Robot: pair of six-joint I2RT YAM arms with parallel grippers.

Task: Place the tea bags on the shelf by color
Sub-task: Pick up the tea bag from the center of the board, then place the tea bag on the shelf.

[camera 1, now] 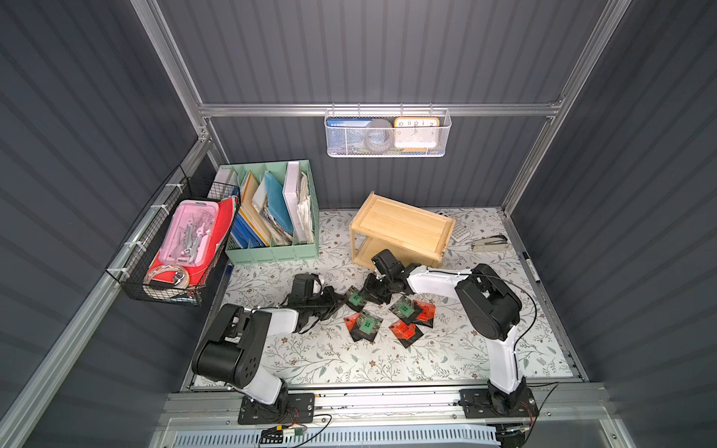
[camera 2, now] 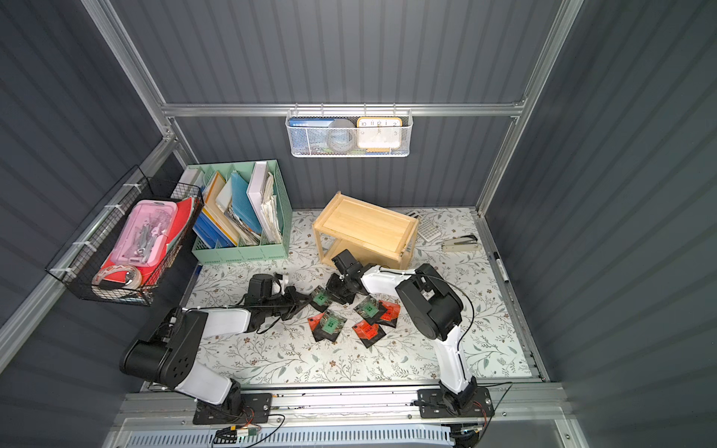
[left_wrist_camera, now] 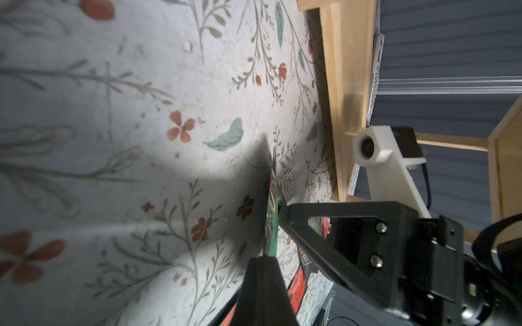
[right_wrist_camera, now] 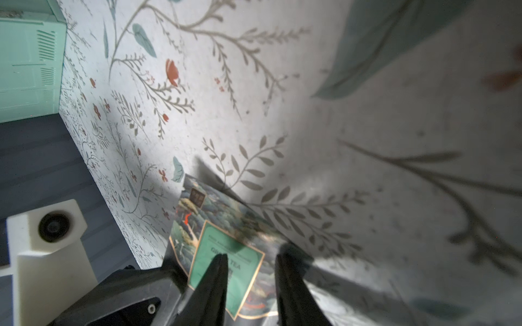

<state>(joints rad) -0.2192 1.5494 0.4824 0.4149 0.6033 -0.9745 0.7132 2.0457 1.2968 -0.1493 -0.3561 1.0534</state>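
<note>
There, flat foil tea bag [camera 1: 355, 298] — square green label — in left gripper [left_wrist_camera: 265, 265].

Bright overhead light on the floral mat [camera 1: 349, 360], soft shadows, wrist-view edges blurred and stretched.

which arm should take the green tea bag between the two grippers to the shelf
Left, probably: the left gripper is shut on the green tea bag, while the right gripper stands open over it, gripping nothing. The shelf stands just behind both.
</note>
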